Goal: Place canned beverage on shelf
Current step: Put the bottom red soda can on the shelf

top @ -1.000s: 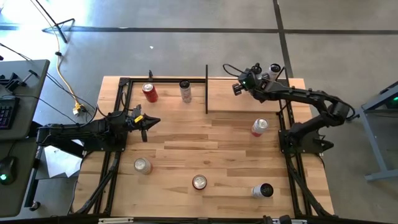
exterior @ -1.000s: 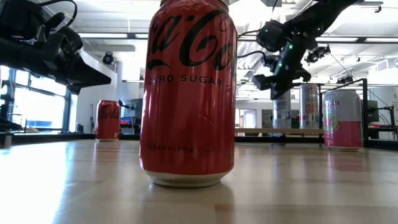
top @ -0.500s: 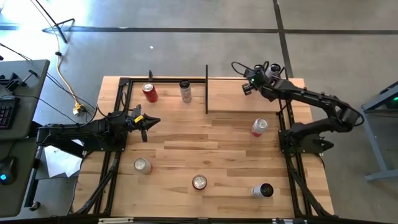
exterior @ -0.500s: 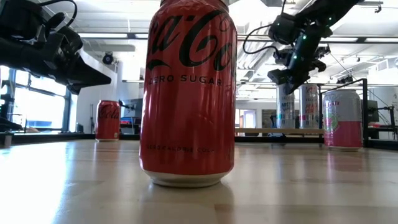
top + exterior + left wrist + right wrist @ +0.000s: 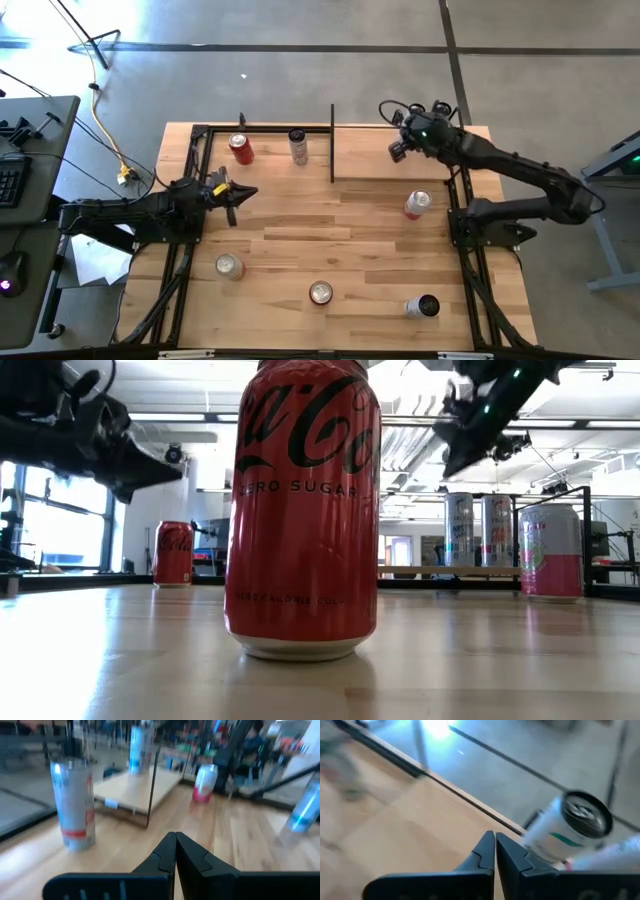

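The shelf [image 5: 375, 160] is a light-wood plank at the table's far right, with a black upright plate [image 5: 332, 145] at its left end. Two white cans [image 5: 459, 530] [image 5: 497, 530] stand upright on their bases at its far right end. One of them [image 5: 565, 830] shows in the right wrist view, and one top [image 5: 441, 107] shows from above beside the arm. My right gripper [image 5: 495, 836] is shut and empty, raised above the shelf [image 5: 397, 151], left of those cans. My left gripper [image 5: 243, 195] is shut and empty above the table's left side.
On the tabletop stand a red can [image 5: 240, 148] and a silver can [image 5: 298, 145] at the far left, a pink-and-white can [image 5: 418, 203] near the shelf, a silver can [image 5: 229, 265] and a red Coke Zero can [image 5: 320, 292] in front. Another can [image 5: 423, 306] stands at the near right.
My right gripper, shut and empty throughout, has risen above the shelf and drawn back toward the table's right edge, clear of the two white cans, tipping more level. The cans have stayed upright on the shelf.
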You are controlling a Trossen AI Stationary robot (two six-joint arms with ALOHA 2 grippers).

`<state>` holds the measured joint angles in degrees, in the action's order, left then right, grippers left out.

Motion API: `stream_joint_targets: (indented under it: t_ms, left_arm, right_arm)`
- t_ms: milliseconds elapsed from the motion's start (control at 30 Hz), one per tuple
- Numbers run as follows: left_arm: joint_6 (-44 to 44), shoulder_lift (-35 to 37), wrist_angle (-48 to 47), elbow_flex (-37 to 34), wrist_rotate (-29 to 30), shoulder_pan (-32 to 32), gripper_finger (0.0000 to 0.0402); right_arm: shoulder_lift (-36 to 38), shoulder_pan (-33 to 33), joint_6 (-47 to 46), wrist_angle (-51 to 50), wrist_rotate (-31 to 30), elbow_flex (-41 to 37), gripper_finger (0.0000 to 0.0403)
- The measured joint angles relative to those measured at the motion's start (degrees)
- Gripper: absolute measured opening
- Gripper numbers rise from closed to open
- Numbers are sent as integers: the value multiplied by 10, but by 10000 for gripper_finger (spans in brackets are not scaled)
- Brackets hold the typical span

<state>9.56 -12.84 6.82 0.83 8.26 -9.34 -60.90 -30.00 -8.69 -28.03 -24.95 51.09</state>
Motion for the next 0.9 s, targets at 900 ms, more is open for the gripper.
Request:
stream_joint_targets:
  t_ms: [900]
  left_arm:
    - [-66,-401,-36,278,-97,-53,7]
  right_arm:
    - [63,211,121,399,89,-182,0]
